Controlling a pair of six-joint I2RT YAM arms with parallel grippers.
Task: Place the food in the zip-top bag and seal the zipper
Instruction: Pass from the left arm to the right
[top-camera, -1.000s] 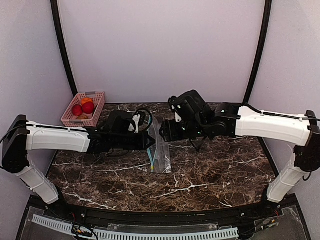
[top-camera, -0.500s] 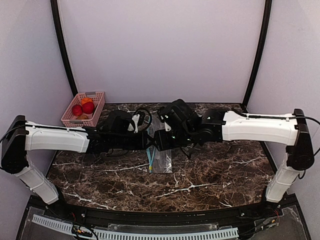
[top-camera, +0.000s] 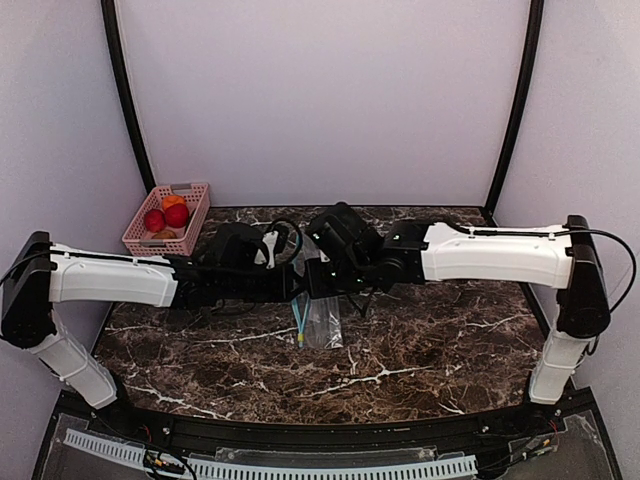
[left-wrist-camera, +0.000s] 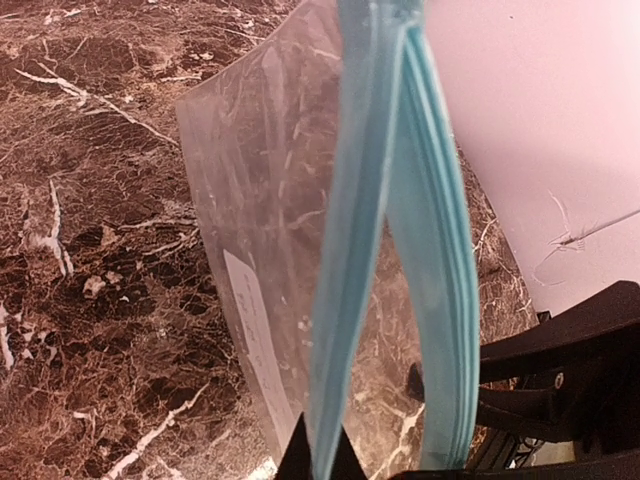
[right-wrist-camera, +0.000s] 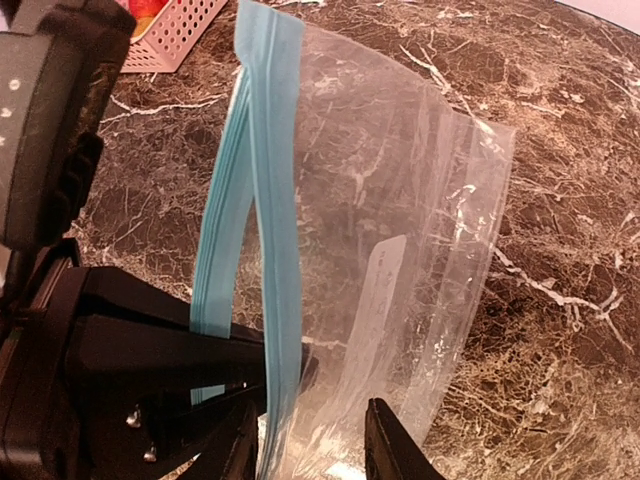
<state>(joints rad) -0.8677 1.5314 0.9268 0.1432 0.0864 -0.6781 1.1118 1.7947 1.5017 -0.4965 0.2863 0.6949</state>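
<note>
Opening the clear plastic zip-top bag (right-wrist-camera: 400, 200): left fingers (left-wrist-camera: 296, 462) pinched one teal-blue zipper lip (left-wrist-camera: 345, 250), right fingers (right-wrist-camera: 392, 445) stood part-open astride the other, needing next to clamp and pull.

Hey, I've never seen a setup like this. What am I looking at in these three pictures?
Two robot arms bolted to a marble table. One picture looks down from above; the other two come from cameras on each wrist. At the back left, a pink basket holds the fruit. The left hand pinches one lip of the teal zipper of a clear zip-top bag, holding it up. The right hand straddles the other lip, not yet closed on it.
</note>
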